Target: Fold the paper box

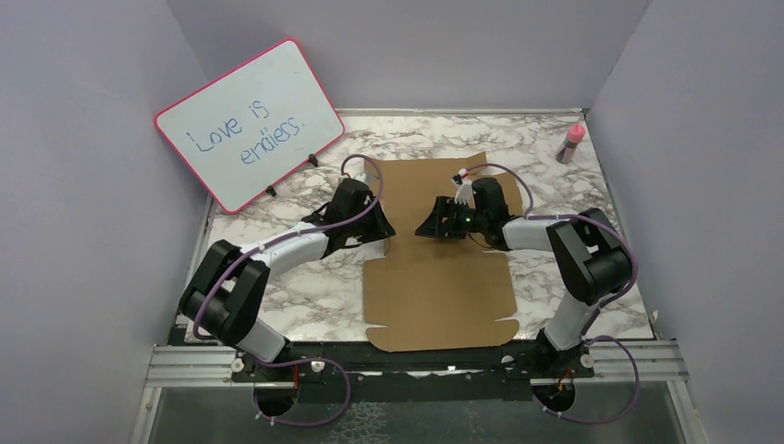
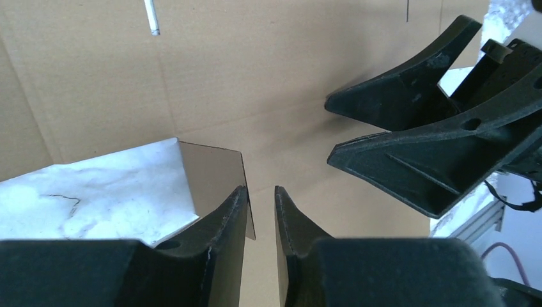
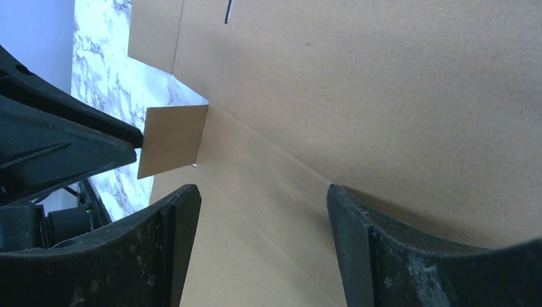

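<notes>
Only the top view shows me the whole sheet: one paper box (image 1: 434,296), lying flat on the marble table (image 1: 305,287). One whiteboard (image 1: 250,120) and one pink bottle (image 1: 571,141) stand at the far side. The wrist views add one small side flap (image 2: 214,173), raised upright at the box's left edge. Of the two grippers, the left gripper (image 2: 261,189) has its jaws nearly together with the flap's edge at the gap; I cannot tell whether the flap is clamped. The right gripper (image 3: 262,188) hovers over the box centre, jaws wide apart, holding nothing.

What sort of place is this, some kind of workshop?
Probably a lab's robot test booth: left arm and right arm bolted to a metal rail, plain walls boxing in a marble-patterned table, a flat paper box laid out between them.
</notes>
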You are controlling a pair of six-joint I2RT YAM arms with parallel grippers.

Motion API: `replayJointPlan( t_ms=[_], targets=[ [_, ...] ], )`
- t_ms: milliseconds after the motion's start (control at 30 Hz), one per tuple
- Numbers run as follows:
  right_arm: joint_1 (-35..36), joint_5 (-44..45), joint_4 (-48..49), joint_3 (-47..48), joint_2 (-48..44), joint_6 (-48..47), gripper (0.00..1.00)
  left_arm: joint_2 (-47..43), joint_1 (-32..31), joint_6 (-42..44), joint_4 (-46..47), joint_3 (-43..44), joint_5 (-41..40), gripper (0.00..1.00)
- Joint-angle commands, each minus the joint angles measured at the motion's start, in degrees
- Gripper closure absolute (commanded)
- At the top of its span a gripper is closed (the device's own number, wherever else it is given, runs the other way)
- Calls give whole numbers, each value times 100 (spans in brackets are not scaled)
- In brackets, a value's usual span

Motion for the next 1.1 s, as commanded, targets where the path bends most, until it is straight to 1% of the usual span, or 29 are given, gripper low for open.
replayJointPlan(
  t_ms=[0, 167, 267, 333, 433, 500, 567, 633, 800, 967, 1067],
  targets=[
    [122, 282, -227, -134, 217, 5, 22, 279, -274, 295, -445, 317, -559, 77],
    [127, 313, -268, -130, 153, -3, 22, 288, -352, 373, -593, 423, -732, 77],
    [121, 350, -386, -80, 76, -47, 22, 165, -347, 521, -880, 563, -980, 76],
    [126, 407, -506, -13, -31, -133, 22, 28, -345, 670, -1105, 676, -1243, 72],
    [122, 519, -829, 129, -263, -288, 21, -206, -342, 853, -1333, 827, -1551, 64],
    [122, 500, -1075, 267, -453, -389, 21, -307, -343, 982, -1451, 963, -1653, 58],
    [122, 580, -1305, 353, -703, -471, 20, -315, -343, 1112, -1553, 1138, -1658, 54],
    [121, 836, -1558, 395, -1029, -545, 19, -265, -350, 1184, -1597, 1301, -1568, 51],
    [108, 1870, -2340, 498, -1590, -924, 15, -51, -439, 1343, -1592, 1613, -1348, 43],
    [-15, 2763, -2792, 351, -2014, -997, 11, 465, -634, 1448, -1464, 1863, -1108, 39],
    [-244, 3130, -3072, 256, -2180, -918, 8, 851, -760, 1466, -1278, 2050, -834, 38]
  ],
)
